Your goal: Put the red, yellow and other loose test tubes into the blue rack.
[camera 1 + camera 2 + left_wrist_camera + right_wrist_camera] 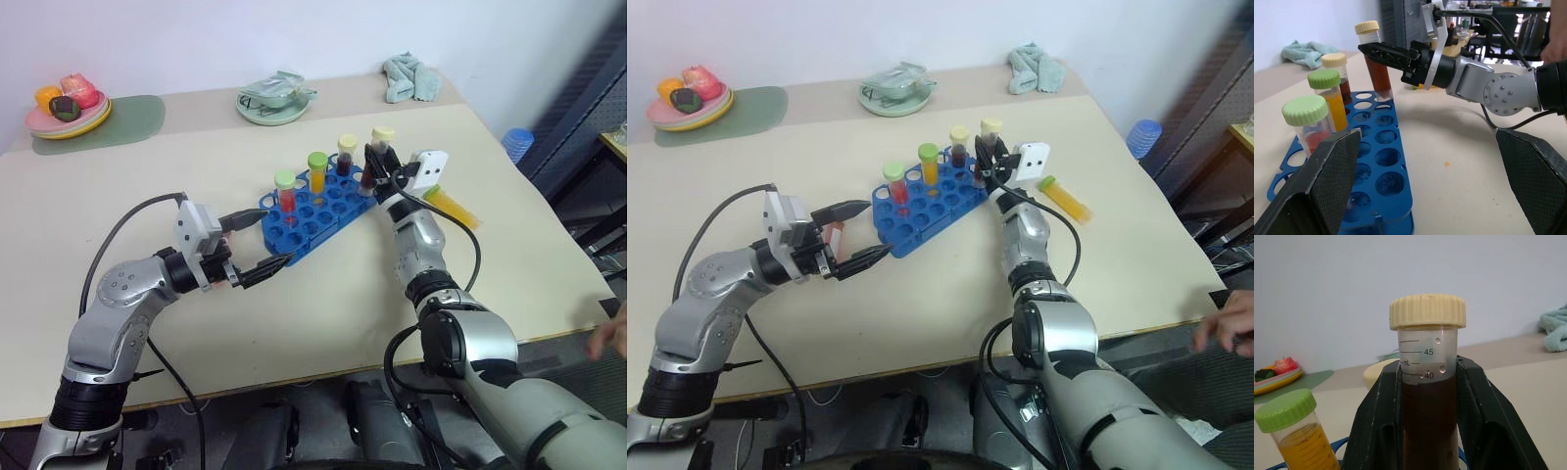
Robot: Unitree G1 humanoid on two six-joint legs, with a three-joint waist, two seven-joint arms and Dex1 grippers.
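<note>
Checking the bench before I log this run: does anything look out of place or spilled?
One yellow tube with a green cap lies on its side on the table, right of the blue rack, not yet racked. No spill shows.

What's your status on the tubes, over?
Right gripper shut on brown tube, lowering into blue rack. Left gripper open, empty. Yellow tube loose on table.

1. The blue rack (312, 208) lay on the table, set at a slant.
2. Three capped tubes stood upright in it: a green-capped red tube (286, 196), a green-capped orange tube (317, 174) and a cream-capped dark tube (347, 157).
3. A cream-capped brown tube (1427, 382) stood upright at the rack's far end.
4. A green-capped yellow tube (1063, 197) lay loose on the table, near the rack.
</note>
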